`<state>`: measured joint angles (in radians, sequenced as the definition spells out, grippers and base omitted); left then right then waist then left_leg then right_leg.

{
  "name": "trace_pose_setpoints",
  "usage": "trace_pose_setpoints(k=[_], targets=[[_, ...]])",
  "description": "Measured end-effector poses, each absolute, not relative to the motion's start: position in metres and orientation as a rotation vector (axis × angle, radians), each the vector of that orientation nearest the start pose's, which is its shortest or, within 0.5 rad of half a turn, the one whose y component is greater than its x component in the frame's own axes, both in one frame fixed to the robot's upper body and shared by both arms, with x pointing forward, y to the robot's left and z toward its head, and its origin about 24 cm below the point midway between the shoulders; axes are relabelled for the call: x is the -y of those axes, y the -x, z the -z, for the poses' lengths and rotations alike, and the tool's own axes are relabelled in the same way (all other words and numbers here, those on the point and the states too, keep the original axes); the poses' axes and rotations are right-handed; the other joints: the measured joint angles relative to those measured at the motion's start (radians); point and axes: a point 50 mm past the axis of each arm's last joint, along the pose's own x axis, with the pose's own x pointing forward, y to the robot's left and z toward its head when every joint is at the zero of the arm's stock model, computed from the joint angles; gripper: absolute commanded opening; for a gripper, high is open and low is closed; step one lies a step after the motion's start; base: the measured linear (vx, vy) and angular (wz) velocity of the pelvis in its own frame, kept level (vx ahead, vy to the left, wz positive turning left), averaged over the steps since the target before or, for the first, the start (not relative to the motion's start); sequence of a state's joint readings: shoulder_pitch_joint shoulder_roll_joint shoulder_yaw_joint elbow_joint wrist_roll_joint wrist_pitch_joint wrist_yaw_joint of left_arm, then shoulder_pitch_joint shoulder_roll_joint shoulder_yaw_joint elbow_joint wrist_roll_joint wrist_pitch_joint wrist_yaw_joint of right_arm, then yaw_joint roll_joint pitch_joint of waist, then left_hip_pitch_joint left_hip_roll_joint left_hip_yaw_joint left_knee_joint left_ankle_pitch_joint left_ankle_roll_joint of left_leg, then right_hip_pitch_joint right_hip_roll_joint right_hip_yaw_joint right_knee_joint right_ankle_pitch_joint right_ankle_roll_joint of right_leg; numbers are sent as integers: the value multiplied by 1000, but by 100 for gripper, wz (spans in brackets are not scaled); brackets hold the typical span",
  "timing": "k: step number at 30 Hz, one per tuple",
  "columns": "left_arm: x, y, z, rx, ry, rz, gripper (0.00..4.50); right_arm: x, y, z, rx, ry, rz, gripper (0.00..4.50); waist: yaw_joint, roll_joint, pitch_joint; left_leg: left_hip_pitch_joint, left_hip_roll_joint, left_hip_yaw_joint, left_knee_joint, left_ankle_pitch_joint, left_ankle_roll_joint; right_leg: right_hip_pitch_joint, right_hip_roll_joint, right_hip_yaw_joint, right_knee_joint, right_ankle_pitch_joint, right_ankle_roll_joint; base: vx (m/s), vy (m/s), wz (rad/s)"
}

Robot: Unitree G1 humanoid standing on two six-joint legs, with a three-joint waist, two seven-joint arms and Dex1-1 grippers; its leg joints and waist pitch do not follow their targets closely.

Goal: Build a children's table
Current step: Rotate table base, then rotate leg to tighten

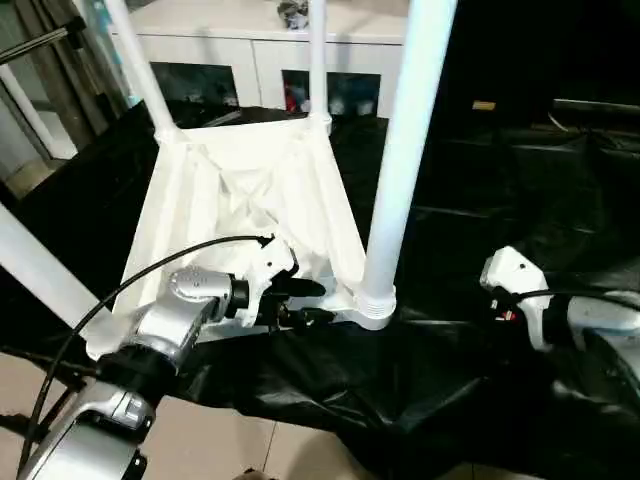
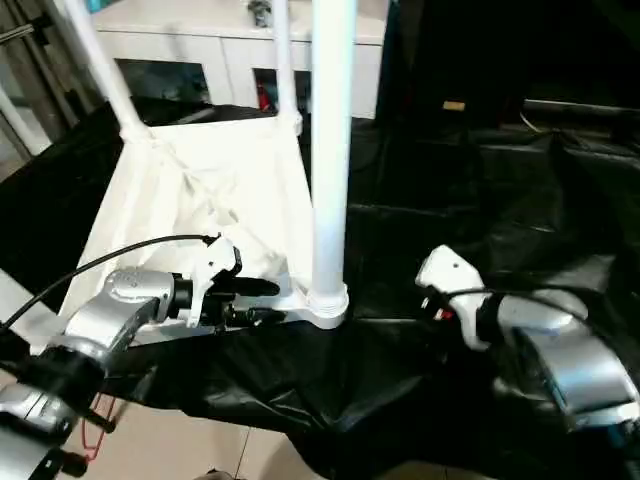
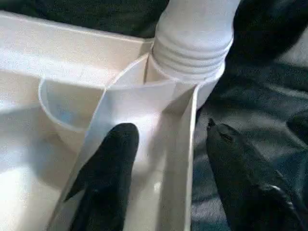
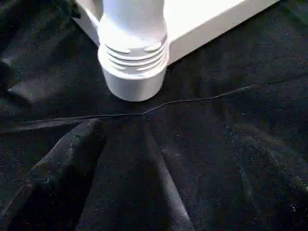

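Note:
The children's table lies upside down on the black cloth. Its white ribbed tabletop (image 1: 240,190) carries several white legs standing up from the corner sockets. The nearest leg (image 1: 405,150) sits in the near right socket (image 1: 372,305). My left gripper (image 1: 318,302) is at the tabletop's near rim, just left of that socket. In the left wrist view its fingers (image 3: 110,163) stand apart astride the rim wall (image 3: 180,159), one inside the tabletop and one outside over the cloth. My right gripper (image 2: 432,295) hovers low over the cloth to the right of the socket (image 4: 134,72), holding nothing.
The black cloth (image 1: 480,380) drapes the work table and hangs over its near edge above a tiled floor (image 1: 200,440). A white cabinet (image 1: 260,60) stands behind. A black cable (image 1: 150,265) loops over my left forearm.

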<state>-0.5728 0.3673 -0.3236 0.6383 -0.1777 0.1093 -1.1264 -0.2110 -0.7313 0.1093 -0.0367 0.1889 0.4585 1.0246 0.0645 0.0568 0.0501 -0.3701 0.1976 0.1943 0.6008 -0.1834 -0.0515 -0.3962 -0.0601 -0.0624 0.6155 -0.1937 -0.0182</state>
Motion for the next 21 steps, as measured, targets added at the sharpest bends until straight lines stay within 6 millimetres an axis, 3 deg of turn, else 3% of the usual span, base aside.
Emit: trace_pose_setpoints(k=[13,21], targets=[[-132,-323,-41,-489,-253,1338,120,206,-261,-82,-529,375,-1066,450,7,-1,0,1,0,0,1,0,0,0,0,-1,0,2,0,0,0,0],[-137,-323,-43,-536,-241,1370,69,195,-271,-87,-477,354,-1072,450,23,1,-1,1,1,0,0,0,0,0,0,-1,0,2,-1,0,0,0]])
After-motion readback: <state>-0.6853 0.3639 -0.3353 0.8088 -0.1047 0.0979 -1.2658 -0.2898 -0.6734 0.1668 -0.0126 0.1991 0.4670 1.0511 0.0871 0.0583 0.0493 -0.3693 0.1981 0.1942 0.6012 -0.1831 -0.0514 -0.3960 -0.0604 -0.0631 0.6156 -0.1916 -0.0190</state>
